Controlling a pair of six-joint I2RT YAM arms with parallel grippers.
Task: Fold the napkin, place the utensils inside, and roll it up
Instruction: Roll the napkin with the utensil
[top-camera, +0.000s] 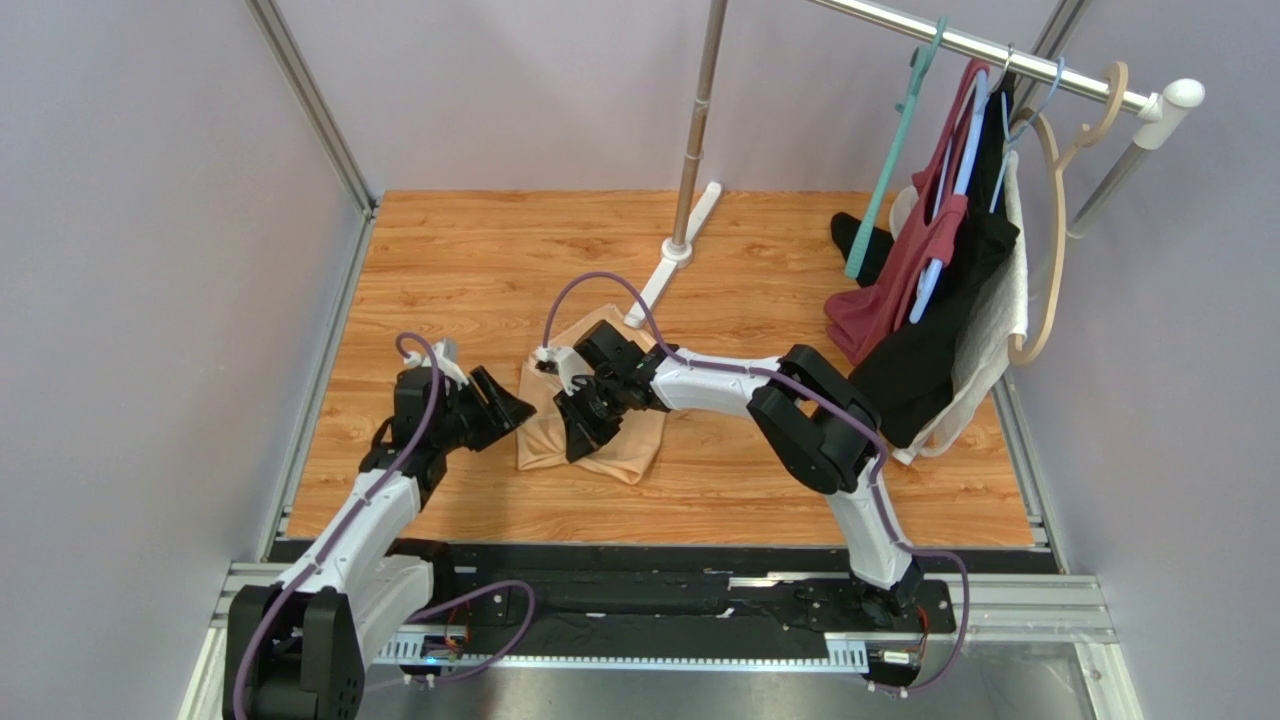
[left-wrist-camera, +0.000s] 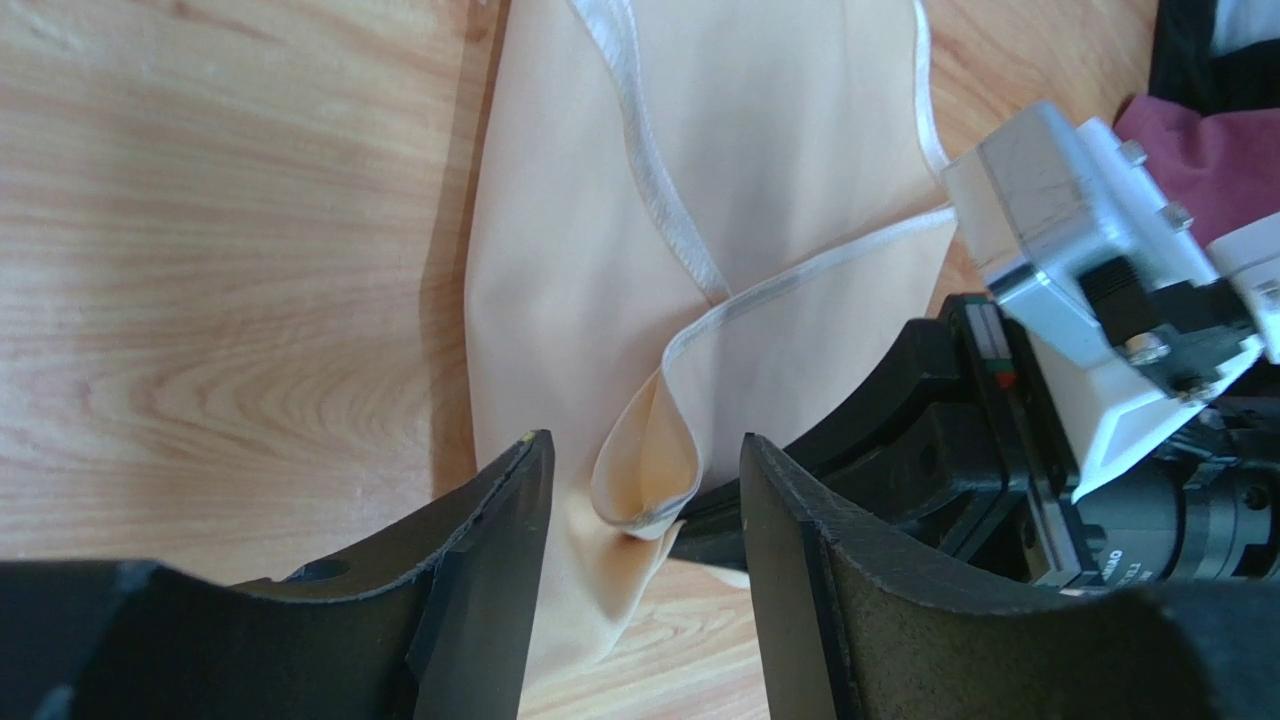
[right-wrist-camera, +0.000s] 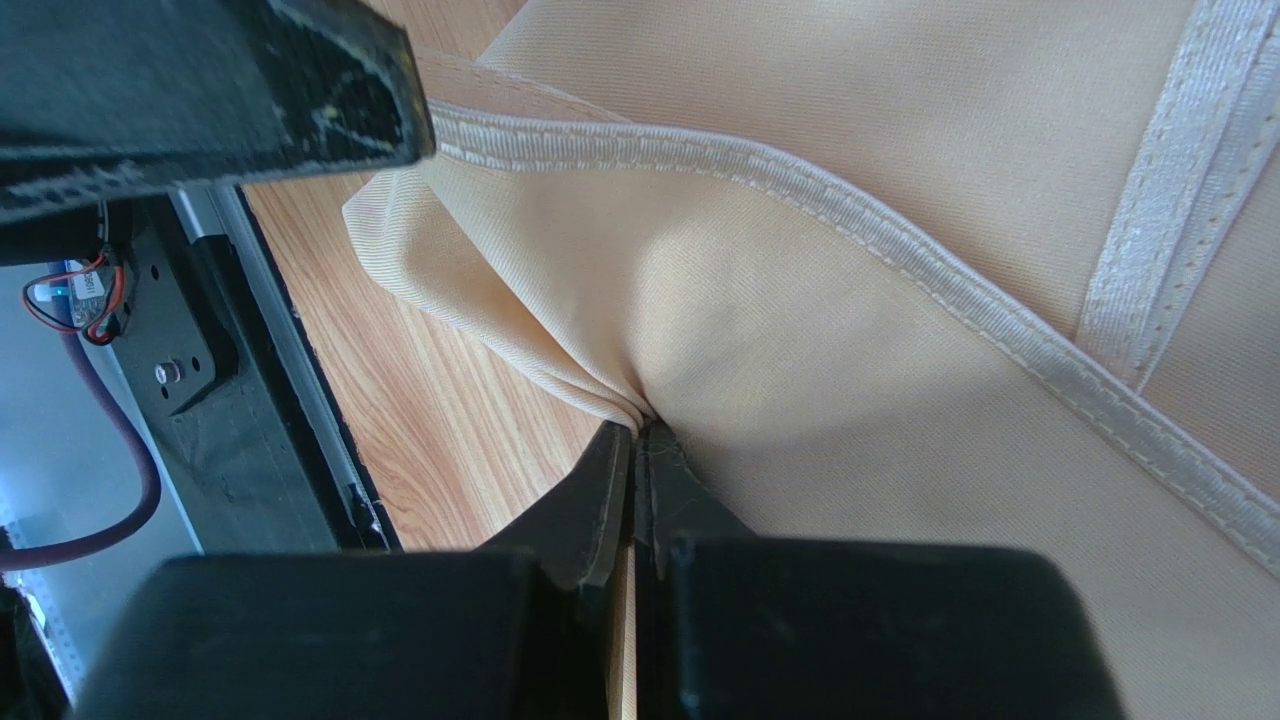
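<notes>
At mid-table the folded napkin (top-camera: 628, 447) lies with open wood (top-camera: 451, 255) at nine and six o'clock. Right gripper (right-wrist-camera: 634, 435) is clamped on cloth near its seven-o'clock edge. Left gripper (left-wrist-camera: 643, 444), at nine o'clock, stands apart astride a raised hemmed fold.

The wood-grain table (top-camera: 451, 270) carries a peach napkin (top-camera: 631, 450), folded and rumpled, near its middle. Just behind it lies the long white foot (top-camera: 672, 270) of a pole. The lower ends of hanging garments (top-camera: 872, 323) rest at the far right.
</notes>
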